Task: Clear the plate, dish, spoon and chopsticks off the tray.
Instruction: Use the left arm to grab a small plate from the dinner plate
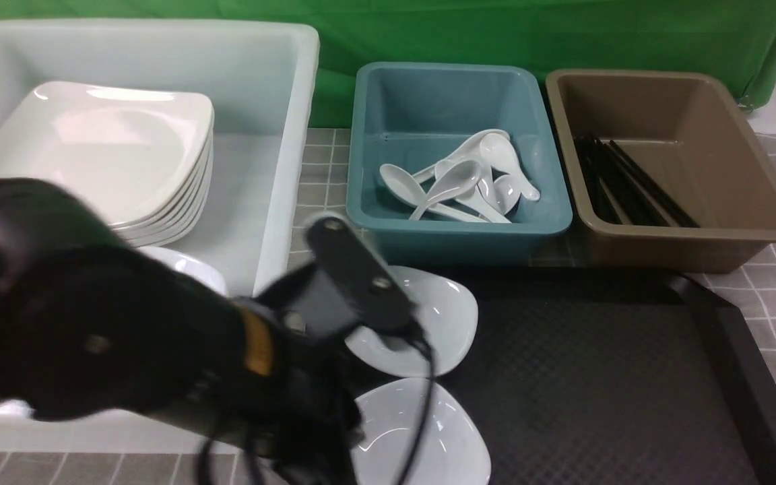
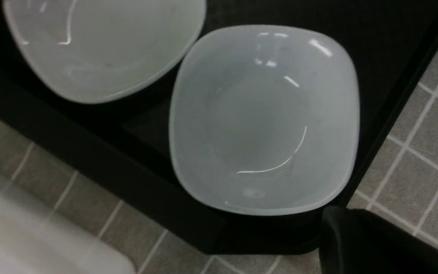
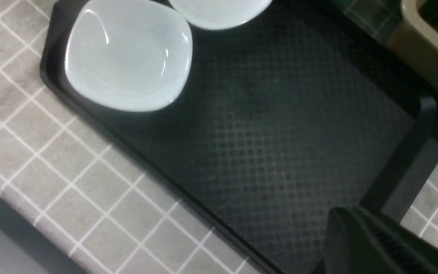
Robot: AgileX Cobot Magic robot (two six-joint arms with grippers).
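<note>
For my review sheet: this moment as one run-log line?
tray holds: near dish, far dish | plates in white tub | spoons in teal tub | chopsticks in brown tub

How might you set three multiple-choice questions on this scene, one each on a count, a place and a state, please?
1. How many dishes sit on the tray?
A. one
B. two
C. four

2. Where do the chopsticks lie?
A. on the tray
B. in the teal tub
C. in the brown tub

3. How are the plates in the white tub arranged?
A. stacked
B. standing on edge
C. scattered singly

Key:
1 B, a far dish and a near dish show at the tray's left side.
2 C, the black sticks lie inside the brown tub.
3 A, their rims lie one over another.
</note>
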